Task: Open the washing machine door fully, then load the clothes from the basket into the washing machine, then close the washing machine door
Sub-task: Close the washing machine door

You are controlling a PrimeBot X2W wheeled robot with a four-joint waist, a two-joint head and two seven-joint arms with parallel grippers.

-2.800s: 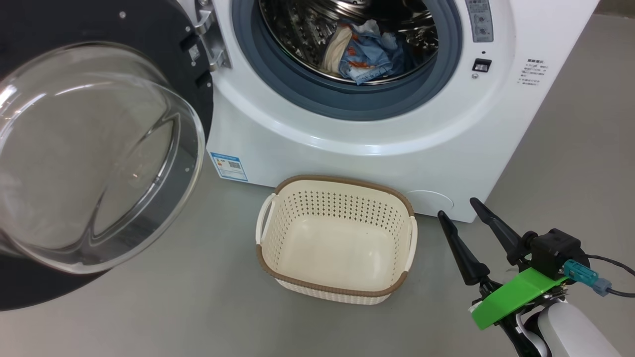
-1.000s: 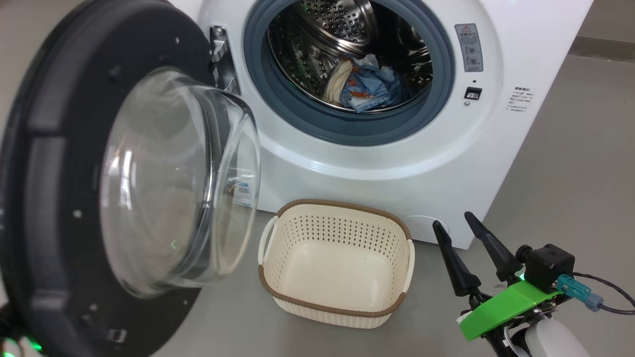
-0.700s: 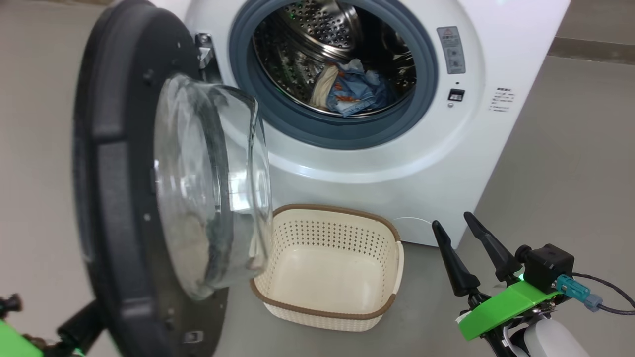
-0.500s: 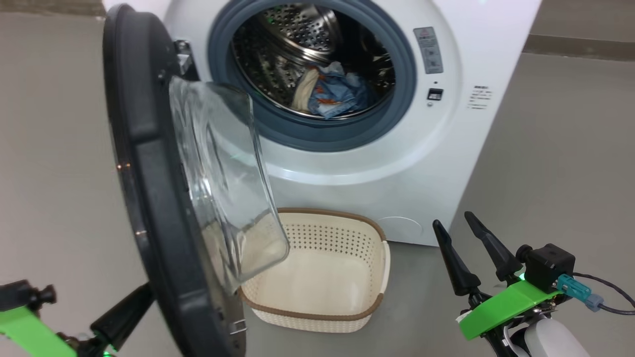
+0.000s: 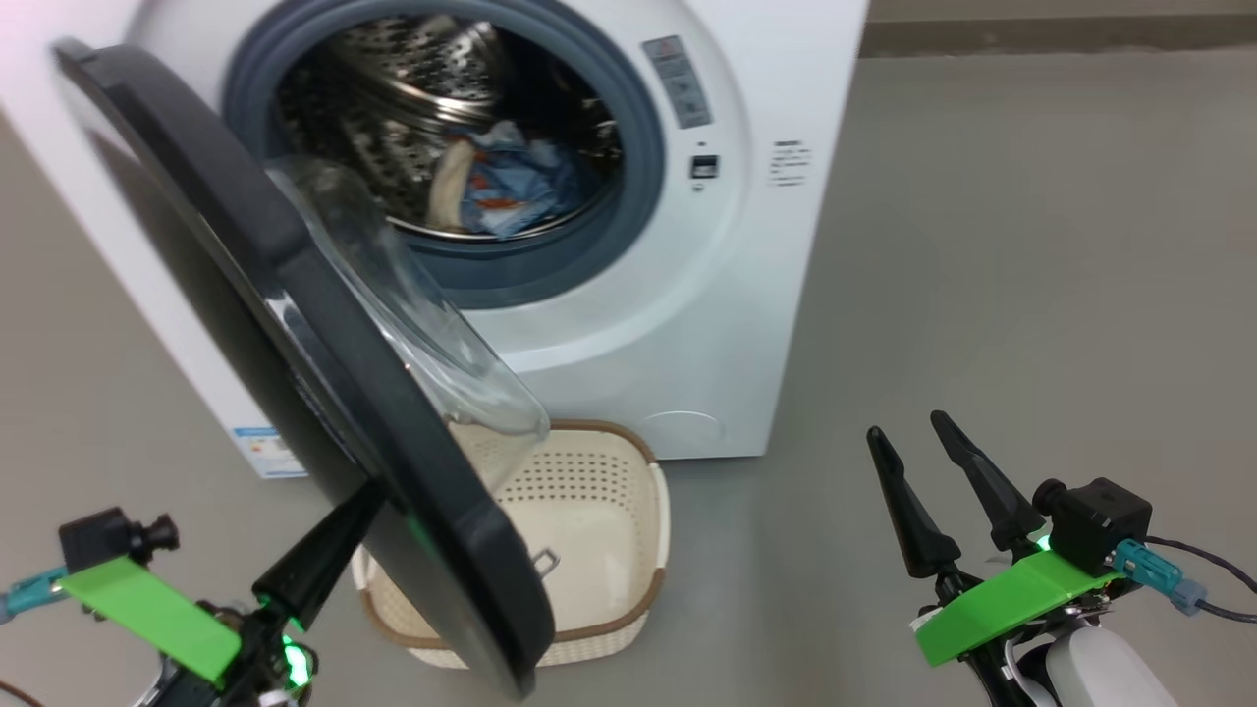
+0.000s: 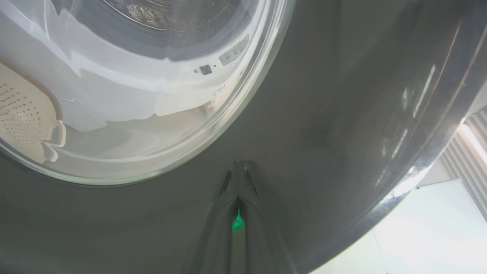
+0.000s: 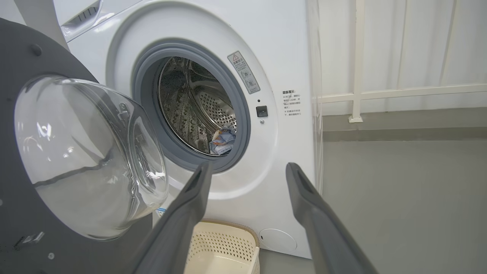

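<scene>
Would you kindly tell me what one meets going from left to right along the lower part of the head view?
Left gripper → door → basket → right gripper.

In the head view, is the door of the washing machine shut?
No, the door stands out at an angle from the washing machine, and the clothes show in the open drum.
</scene>
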